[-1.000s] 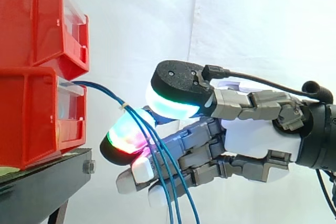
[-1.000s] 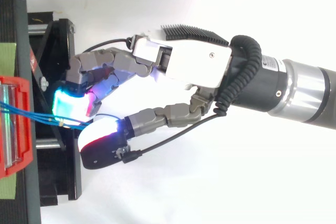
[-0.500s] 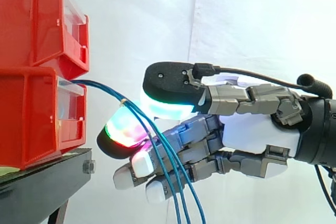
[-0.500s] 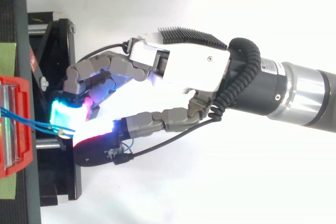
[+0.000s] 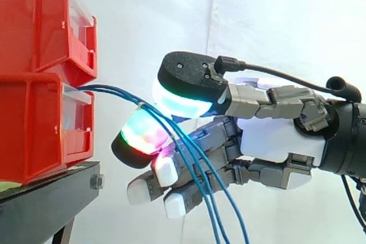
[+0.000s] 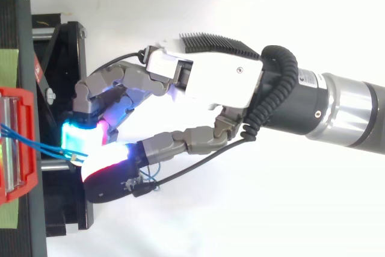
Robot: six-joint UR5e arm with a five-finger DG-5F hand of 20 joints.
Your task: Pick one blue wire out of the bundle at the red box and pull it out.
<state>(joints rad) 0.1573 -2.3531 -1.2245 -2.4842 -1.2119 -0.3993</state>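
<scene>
Pinching blue wires [image 5: 108,89] mid-frame with the hand [image 5: 274,138], to tug one from the red box [image 5: 34,124], left.

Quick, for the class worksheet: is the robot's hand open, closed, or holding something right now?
Hand: closed, fingers and thumb pinching the blue wires just outside the red box; one strand or several cannot be told.

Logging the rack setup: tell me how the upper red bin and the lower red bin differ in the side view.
The blue wires run out of the lower red bin; none leave the upper red bin. The upper bin sits stacked on the lower bin, which rests on the black stand. Both are red with a clear front panel.
</scene>
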